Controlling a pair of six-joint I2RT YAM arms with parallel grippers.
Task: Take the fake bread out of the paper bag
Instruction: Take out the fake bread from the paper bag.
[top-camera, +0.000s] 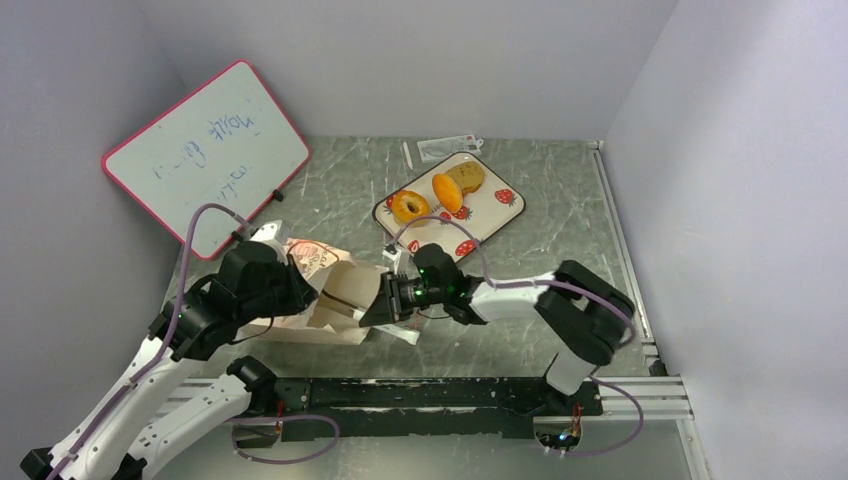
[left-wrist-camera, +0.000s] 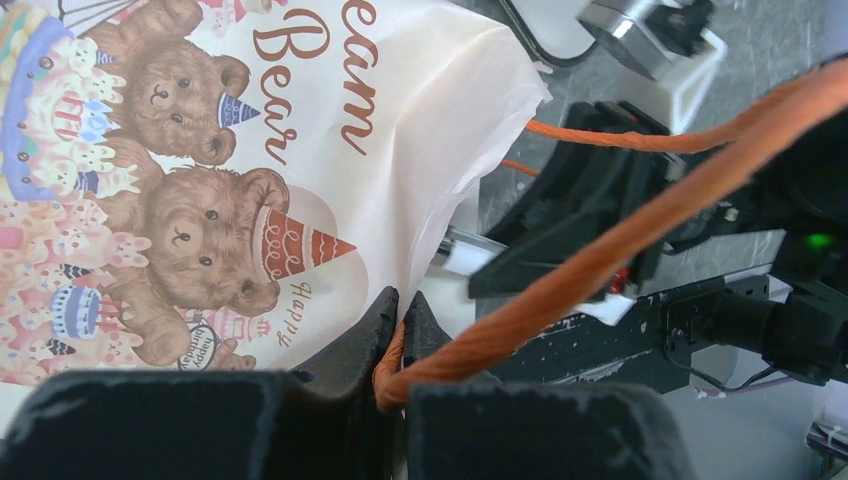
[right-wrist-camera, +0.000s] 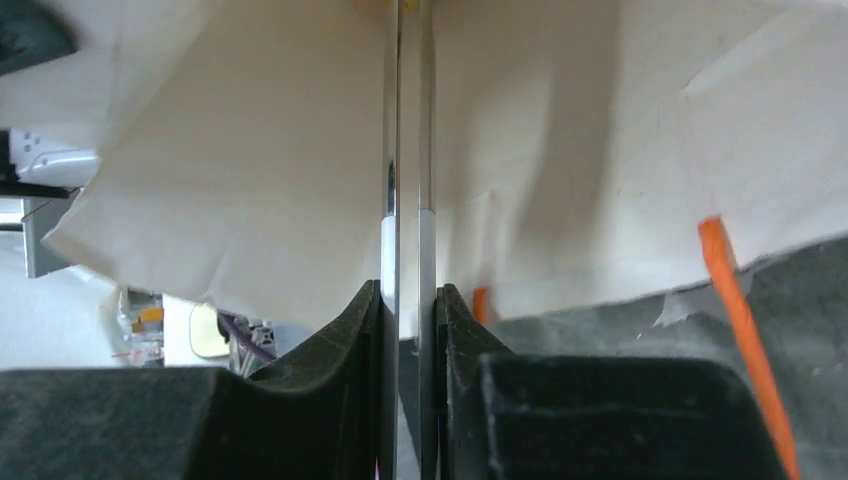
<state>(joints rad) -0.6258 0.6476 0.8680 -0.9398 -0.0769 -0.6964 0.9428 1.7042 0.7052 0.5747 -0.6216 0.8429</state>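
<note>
The cream paper bag (top-camera: 335, 303) lies on its side between my arms, its bear-print face (left-wrist-camera: 400, 120) up. My left gripper (top-camera: 300, 285) (left-wrist-camera: 400, 302) is shut on the bag's rim together with an orange cord handle (left-wrist-camera: 600, 250). My right gripper (top-camera: 380, 303) (right-wrist-camera: 410, 292) is at the bag's mouth, shut on thin metal tongs (right-wrist-camera: 408, 150) that reach inside the bag (right-wrist-camera: 250, 150). A ring doughnut (top-camera: 408, 206), an orange oval bun (top-camera: 447, 192) and a rough tan bun (top-camera: 466, 178) lie on the strawberry-print tray (top-camera: 495, 215). The long loaf is hidden.
A pink-framed whiteboard (top-camera: 205, 155) leans at the back left. A clear plastic packet (top-camera: 450, 148) lies behind the tray. Walls close in the back and both sides. A black rail (top-camera: 440, 395) runs along the near edge.
</note>
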